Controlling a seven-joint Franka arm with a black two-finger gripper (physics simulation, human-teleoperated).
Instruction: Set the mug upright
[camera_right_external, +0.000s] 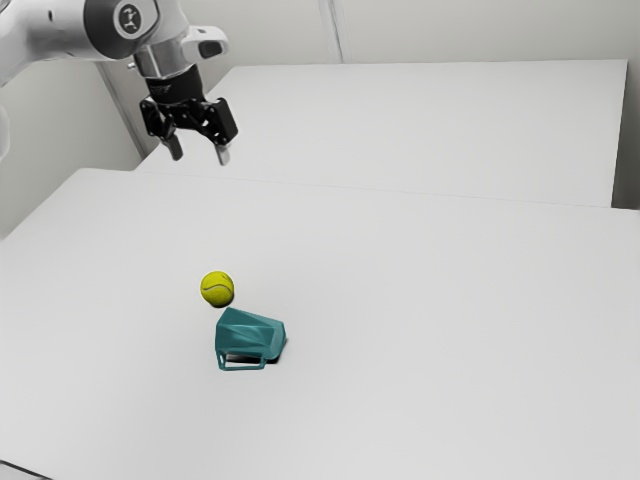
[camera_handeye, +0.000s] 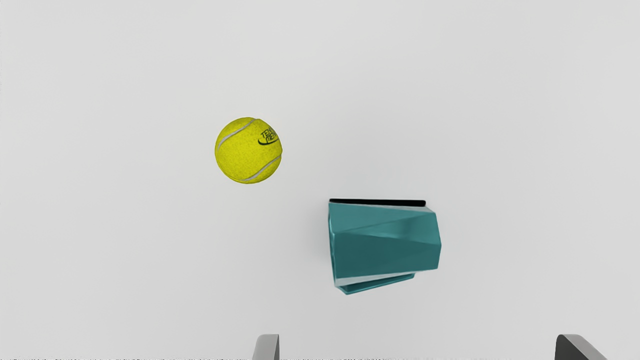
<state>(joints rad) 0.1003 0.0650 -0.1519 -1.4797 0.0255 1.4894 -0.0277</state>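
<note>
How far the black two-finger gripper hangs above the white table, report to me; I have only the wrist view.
Observer: The exterior view puts the gripper well above the table, with plenty of open air beneath its parted jaws.
Operator: Now describe the handle of the toppled teal faceted mug. I get it almost edge-on.
Observer: From the side, the handle shows as a loop, with an opening between it and the mug's body.
</note>
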